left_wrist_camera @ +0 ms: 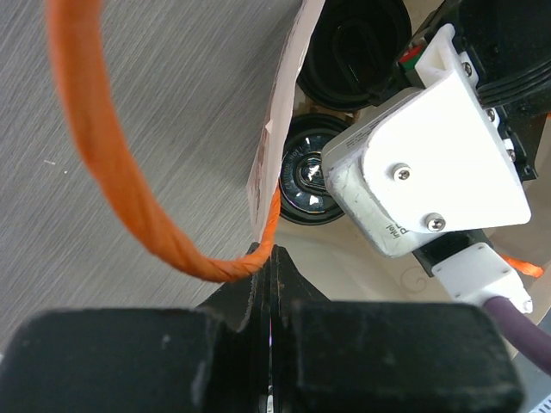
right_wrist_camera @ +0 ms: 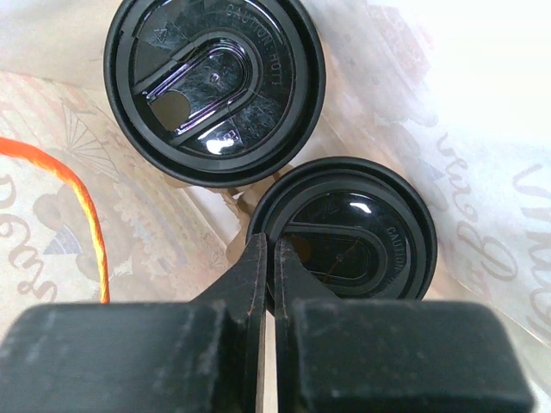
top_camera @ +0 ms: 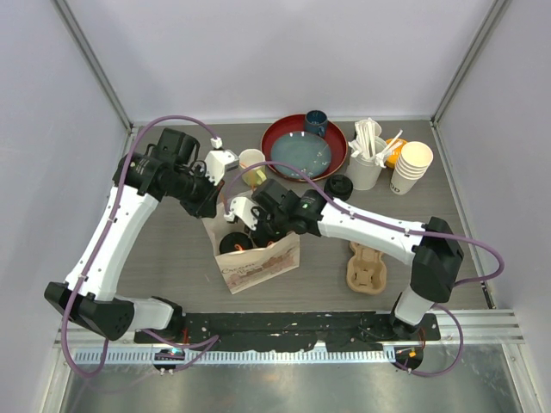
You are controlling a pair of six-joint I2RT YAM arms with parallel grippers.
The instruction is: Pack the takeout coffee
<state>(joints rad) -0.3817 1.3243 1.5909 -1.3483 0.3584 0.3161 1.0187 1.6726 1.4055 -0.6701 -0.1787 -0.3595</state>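
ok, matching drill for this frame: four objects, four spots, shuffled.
1 two round black-lidded takeout cups
2 brown moulded-pulp cup carrier
3 dark blue cup
4 stack of lidless cream cups

a far right of the grey table
b inside the printed brown paper bag
c on the table, right of the bag
d far edge of the round red tray

Pairs: 1-b, 2-c, 3-d, 4-a

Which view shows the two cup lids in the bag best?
Right wrist: both lids face the camera, close up. Left wrist catches them partly, behind a white mount. Top view shows one, small and dark, inside the bag.
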